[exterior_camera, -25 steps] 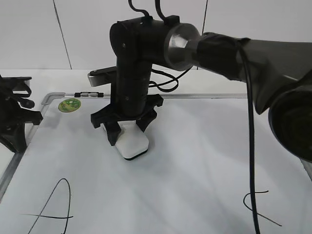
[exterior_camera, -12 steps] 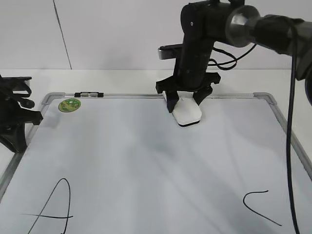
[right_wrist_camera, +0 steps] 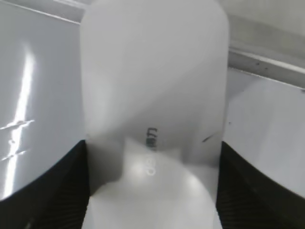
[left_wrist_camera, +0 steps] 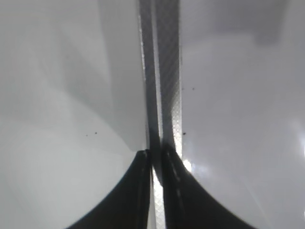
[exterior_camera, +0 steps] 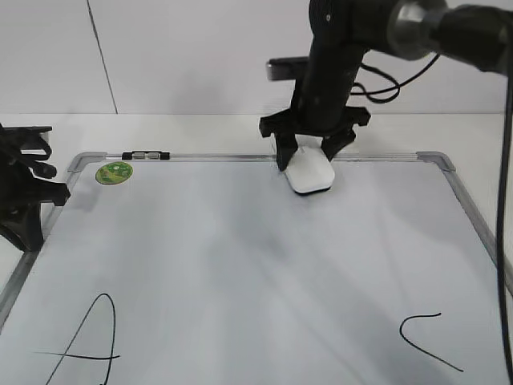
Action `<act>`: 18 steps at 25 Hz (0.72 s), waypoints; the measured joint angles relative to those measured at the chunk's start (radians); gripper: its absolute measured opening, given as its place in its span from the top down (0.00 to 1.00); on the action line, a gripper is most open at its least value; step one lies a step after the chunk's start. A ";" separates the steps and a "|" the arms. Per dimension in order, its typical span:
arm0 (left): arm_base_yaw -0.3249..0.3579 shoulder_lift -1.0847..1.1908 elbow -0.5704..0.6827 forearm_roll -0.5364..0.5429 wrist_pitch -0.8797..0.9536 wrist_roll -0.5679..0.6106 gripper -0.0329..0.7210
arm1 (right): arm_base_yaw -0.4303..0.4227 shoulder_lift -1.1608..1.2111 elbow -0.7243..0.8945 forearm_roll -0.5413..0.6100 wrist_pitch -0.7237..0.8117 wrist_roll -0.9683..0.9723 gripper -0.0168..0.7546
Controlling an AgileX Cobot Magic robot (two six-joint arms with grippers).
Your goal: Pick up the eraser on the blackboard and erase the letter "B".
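Near the far edge of the blackboard, the right claw points straight down and grips the eraser between its two black fingers, one on each long side. The eraser's base rests on or just above the white board, just inside the silver frame. From the right wrist view the eraser fills the gap between the dark fingers, faint print showing on its top, with the frame rail crossing behind it. No "B" is visible on the board; a slanted "A" lies at the near left and an open "C" at the near right, both well apart from the eraser. A round green sticker sits in the far left corner. At the board's left edge the left claw is closed, its tips meeting over the frame rail.
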State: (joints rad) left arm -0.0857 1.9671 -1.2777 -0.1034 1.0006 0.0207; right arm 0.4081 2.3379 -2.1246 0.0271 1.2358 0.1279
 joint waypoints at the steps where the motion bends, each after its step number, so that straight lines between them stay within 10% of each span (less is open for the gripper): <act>1: 0.000 0.000 0.000 0.000 0.000 0.000 0.89 | 0.000 -0.021 0.000 0.002 0.000 0.000 0.29; 18: 0.000 0.000 0.000 0.000 0.000 0.000 0.89 | -0.203 -0.491 0.663 0.019 -0.041 -0.023 0.29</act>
State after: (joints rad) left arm -0.0857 1.9671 -1.2777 -0.1034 1.0006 0.0207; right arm 0.2046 1.8466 -1.4615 0.0465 1.1952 0.1048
